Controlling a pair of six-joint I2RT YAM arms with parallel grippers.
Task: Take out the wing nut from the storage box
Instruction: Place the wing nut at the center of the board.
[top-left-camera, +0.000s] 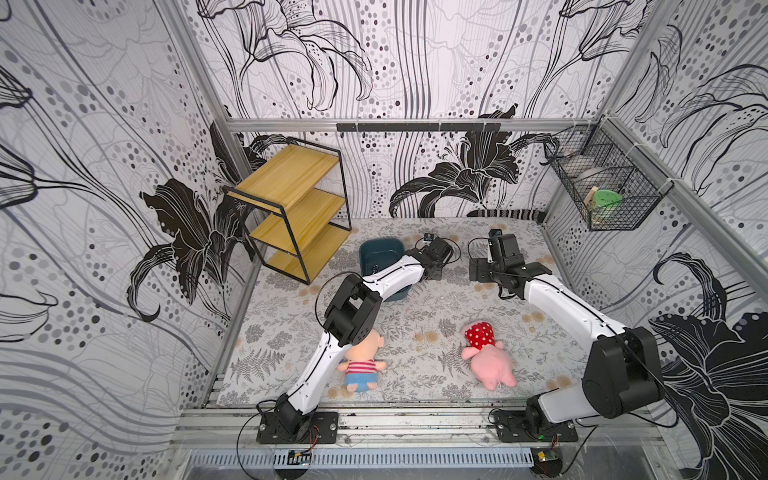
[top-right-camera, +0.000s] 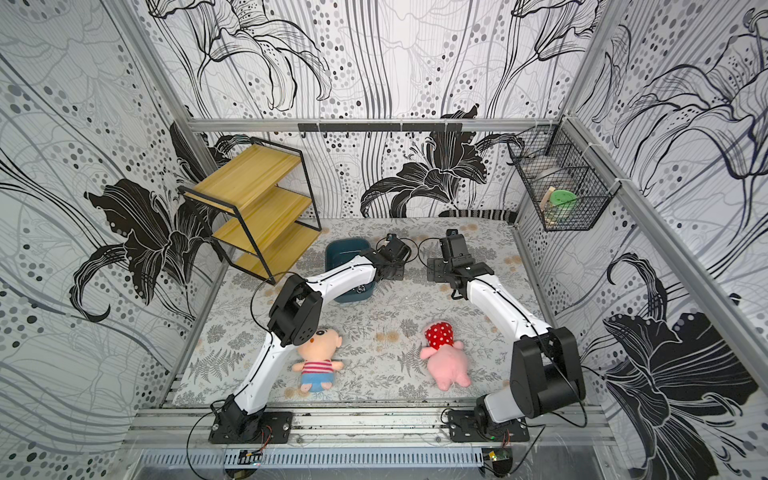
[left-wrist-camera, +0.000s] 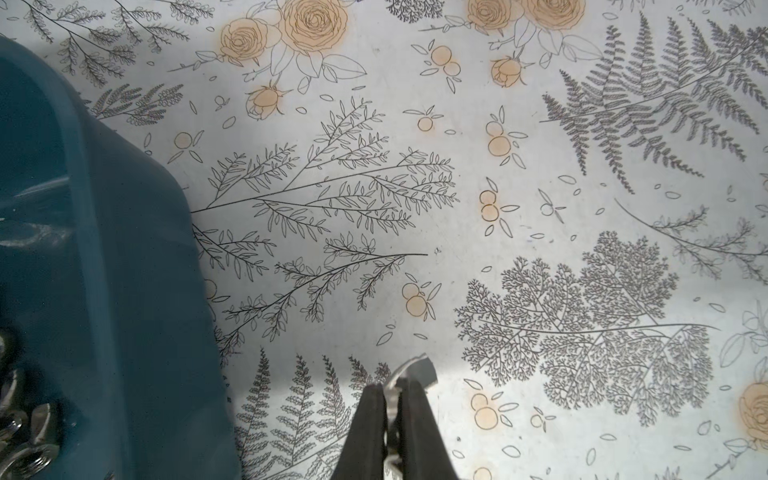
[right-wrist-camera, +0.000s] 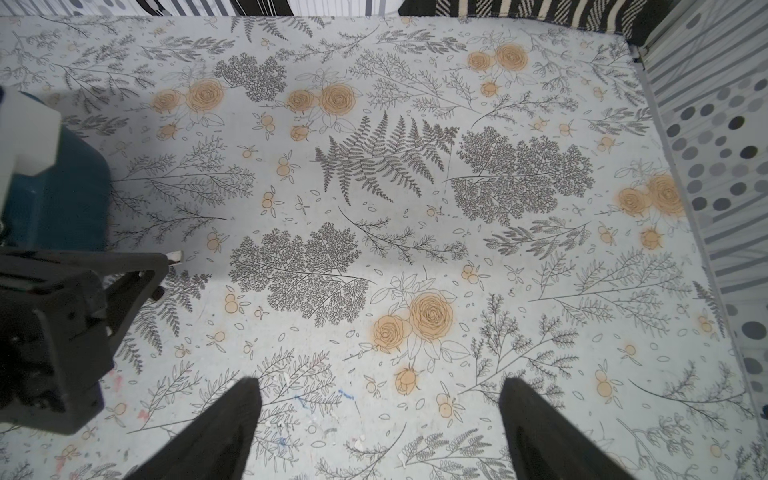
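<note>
The left pincer (left-wrist-camera: 392, 386) is clamped on the nut (left-wrist-camera: 417, 371) just beside the box (left-wrist-camera: 124, 270). The thin hold could let it twist loose. The right pincer (right-wrist-camera: 380, 384) stands apart, empty.

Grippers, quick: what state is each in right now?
Left gripper: shut on the wing nut, outside the storage box.
Right gripper: open, holding nothing.

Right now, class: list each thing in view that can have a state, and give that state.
Box: upright, uncovered, more nuts inside.
Left claw: shut on wing nut, outside the box.
Right claw: open, holding nothing.
Striped doll: lying on the mat.
Pink doll: lying on the mat.
Basket: hanging, not empty.
</note>
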